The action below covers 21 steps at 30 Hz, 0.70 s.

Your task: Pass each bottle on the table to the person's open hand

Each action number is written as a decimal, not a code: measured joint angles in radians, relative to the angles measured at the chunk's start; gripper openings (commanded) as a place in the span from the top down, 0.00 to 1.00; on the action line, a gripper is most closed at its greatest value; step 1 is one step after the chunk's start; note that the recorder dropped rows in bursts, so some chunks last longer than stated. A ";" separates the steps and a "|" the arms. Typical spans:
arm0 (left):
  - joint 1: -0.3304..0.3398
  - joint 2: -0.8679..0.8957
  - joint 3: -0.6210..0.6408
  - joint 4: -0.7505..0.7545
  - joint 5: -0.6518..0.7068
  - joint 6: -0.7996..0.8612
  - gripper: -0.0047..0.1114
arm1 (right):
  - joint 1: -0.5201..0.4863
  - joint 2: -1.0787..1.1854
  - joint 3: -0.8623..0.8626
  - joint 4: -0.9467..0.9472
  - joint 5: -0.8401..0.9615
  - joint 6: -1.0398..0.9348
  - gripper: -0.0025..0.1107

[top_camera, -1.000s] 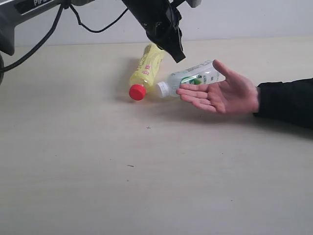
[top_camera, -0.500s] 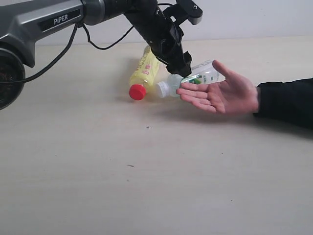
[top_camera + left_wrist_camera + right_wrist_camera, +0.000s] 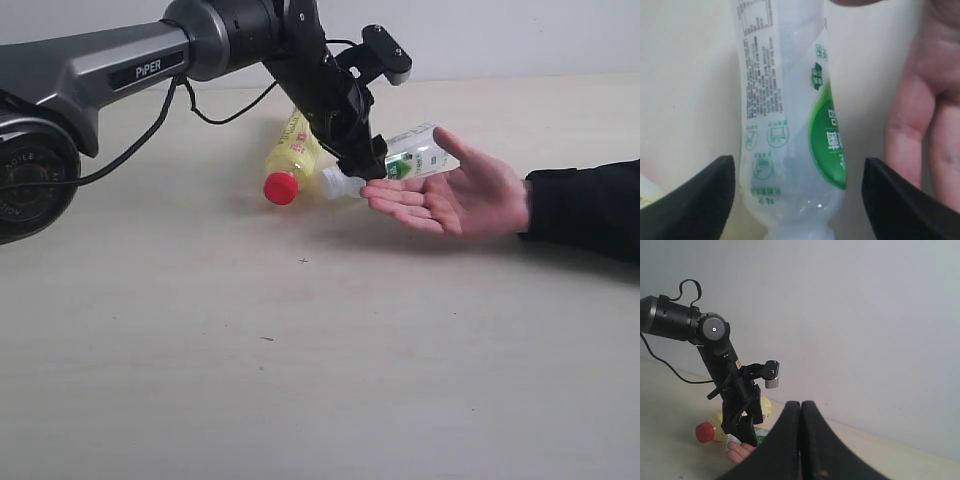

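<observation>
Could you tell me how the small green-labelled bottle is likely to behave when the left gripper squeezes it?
The green-labelled bottle looks empty, so probably light. Its thin clear wall may dent under the left gripper. Lying on its side on the table, its round body could roll if nudged.

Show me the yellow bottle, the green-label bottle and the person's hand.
yellow bottle (image 3: 291, 156): exterior view, middle of its yellow body.
green-label bottle (image 3: 790, 125): left wrist view, clear wall beside the green label.
person's hand (image 3: 462, 196): exterior view, open palm.
</observation>
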 measured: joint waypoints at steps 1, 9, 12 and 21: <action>0.000 0.000 0.000 0.000 0.000 0.000 0.37 | 0.000 0.000 0.000 0.000 0.000 0.000 0.98; 0.000 0.000 0.000 -0.009 -0.006 0.011 0.37 | 0.000 0.000 0.000 0.000 0.000 0.000 0.98; 0.000 0.000 0.000 -0.016 -0.008 0.023 0.37 | 0.000 0.000 0.000 0.000 0.000 0.000 0.98; 0.000 0.012 0.000 -0.026 -0.006 0.025 0.37 | 0.000 0.000 0.000 0.000 0.000 0.000 0.98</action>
